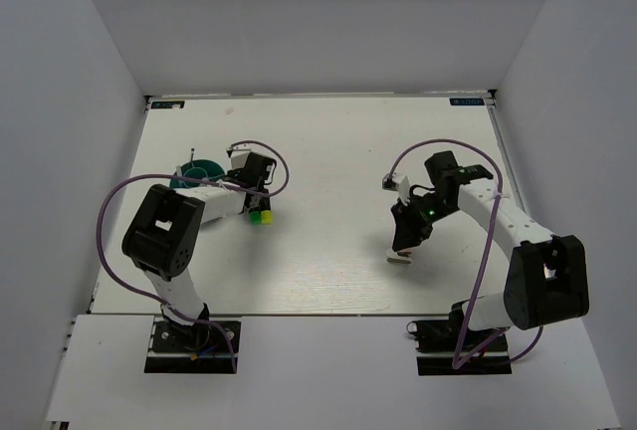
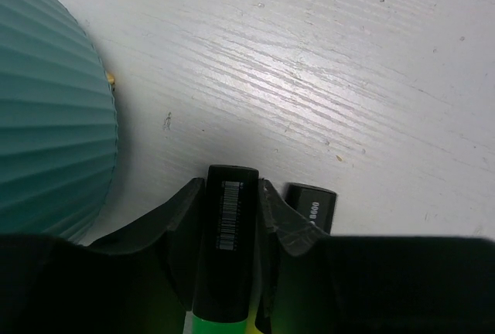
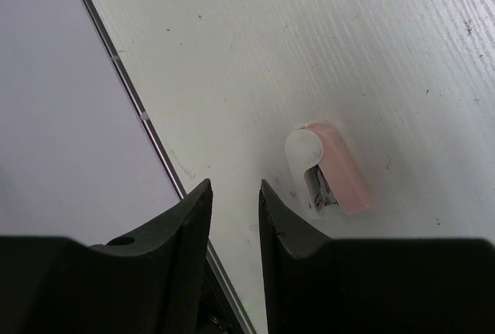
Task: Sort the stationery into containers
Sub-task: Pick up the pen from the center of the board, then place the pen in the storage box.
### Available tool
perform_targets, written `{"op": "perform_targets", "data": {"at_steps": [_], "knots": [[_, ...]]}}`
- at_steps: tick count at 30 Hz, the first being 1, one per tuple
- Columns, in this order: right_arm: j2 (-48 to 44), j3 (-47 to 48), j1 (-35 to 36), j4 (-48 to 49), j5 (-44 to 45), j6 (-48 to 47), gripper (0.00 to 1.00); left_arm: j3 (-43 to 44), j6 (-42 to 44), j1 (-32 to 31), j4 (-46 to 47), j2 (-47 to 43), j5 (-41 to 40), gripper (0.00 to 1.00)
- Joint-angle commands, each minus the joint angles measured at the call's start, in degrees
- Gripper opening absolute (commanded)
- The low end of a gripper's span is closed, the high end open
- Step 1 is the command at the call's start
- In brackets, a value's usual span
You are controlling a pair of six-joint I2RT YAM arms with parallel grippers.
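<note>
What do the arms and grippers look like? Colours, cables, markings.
On left arm and right arm: white links, boxy black joint housings, purple cable looped base to wrist. Green LED on the right wrist. The left gripper and right gripper: matte black, angular fingers.

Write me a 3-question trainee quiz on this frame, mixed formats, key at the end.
1. True or false: the left gripper is shut on a black marker.
2. Fill in: in the left wrist view, the teal holder is on the ___ side of that marker.
3. Where is the pink-and-white block relative to the right gripper?
A) lying on the table, outside the fingers
B) clamped between the fingers
C) balanced on top of one finger

Key: 1 true; 2 left; 3 A.
</note>
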Motion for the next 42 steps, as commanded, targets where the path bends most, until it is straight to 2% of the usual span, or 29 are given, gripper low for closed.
{"op": "perform_targets", "data": {"at_steps": [1,6,11,15,21,32,35,42], "knots": [[0.15,1.86,-0.81,-1.72,-2.22,-0.86,0.35,-2.75,-1.53,-0.14,-5.25,2.63,6.69,0.40],[0.23,1.86,-1.33,-1.90,-2.74,-1.04,0.35,-1.35,-0.31,-0.23,-6.84,2.46,6.95,0.19],[0.32,2.12,-1.78,-2.25,-3.36,-1.30,0.35,1.91,1.88,-0.31,-9.29,1.75,7.83,0.08],[0.32,2.12,-2.13,-2.60,-3.89,-1.57,0.35,7.79,4.70,-0.93,-13.16,0.00,7.83,0.00],[0.50,1.86,-2.65,-2.78,-4.50,-2.00,0.35,14.03,8.56,-1.11,-15.89,-4.48,6.78,0.00],[0.85,1.86,-3.18,-3.66,-5.73,-2.62,0.35,19.49,15.33,1.26,-17.03,-11.16,5.63,0.00],[1.29,1.86,-3.36,-3.83,-5.82,-2.80,0.35,20.72,17.62,3.28,-15.98,-12.74,5.98,0.00],[3.57,2.21,-3.36,-4.18,-5.73,-3.24,0.35,19.58,22.89,7.24,-7.02,-16.52,10.11,0.00]]}}
